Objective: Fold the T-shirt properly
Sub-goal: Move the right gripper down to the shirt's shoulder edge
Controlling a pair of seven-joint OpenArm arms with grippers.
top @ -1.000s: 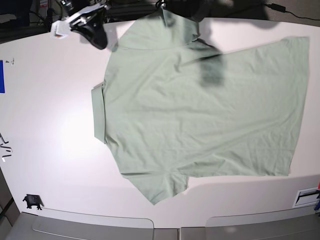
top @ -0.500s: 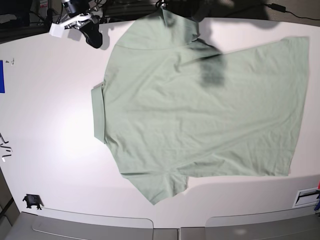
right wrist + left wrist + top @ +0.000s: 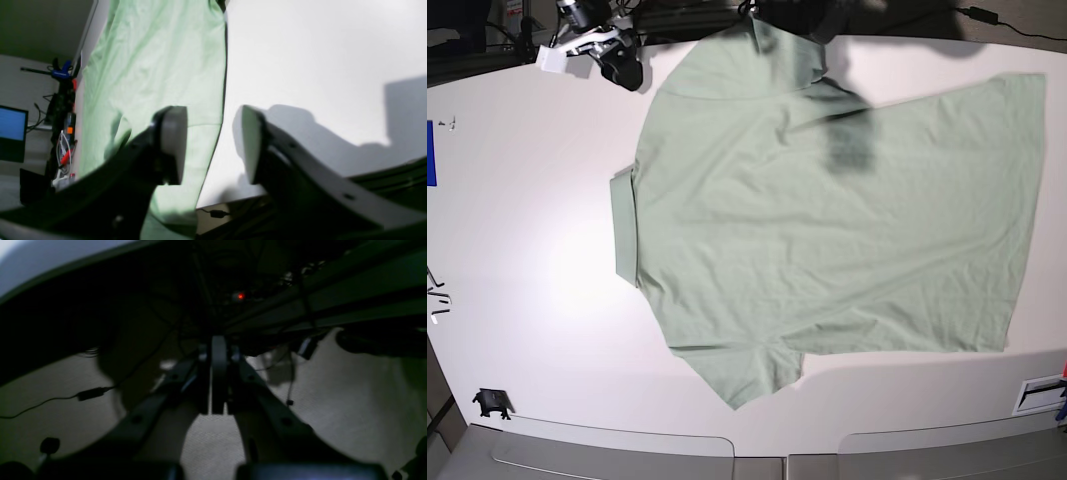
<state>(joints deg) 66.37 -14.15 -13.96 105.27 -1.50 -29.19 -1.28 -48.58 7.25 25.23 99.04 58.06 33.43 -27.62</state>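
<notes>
The pale sage-green T-shirt (image 3: 827, 230) lies spread flat on the white table (image 3: 527, 200). Its collar (image 3: 624, 225) points left and its hem is at the right. My right gripper (image 3: 619, 68) hovers at the table's far left edge, just left of the shirt's upper sleeve. In the right wrist view it (image 3: 210, 146) is open and empty, with the shirt's edge (image 3: 150, 66) below its left finger. My left gripper (image 3: 218, 346) is shut on nothing and looks off the table at a dim floor. Its arm (image 3: 795, 15) is a dark shape at the top edge over the shirt.
A small black object (image 3: 492, 402) sits at the front left corner. A white label (image 3: 1039, 395) is at the front right. A blue patch (image 3: 430, 152) is at the left edge. Cables and a blue screen (image 3: 11, 123) lie beyond the table.
My right gripper has shifted slightly near the table's far left edge, ending a little closer to the shirt's sleeve. The shirt and the left arm have not moved.
</notes>
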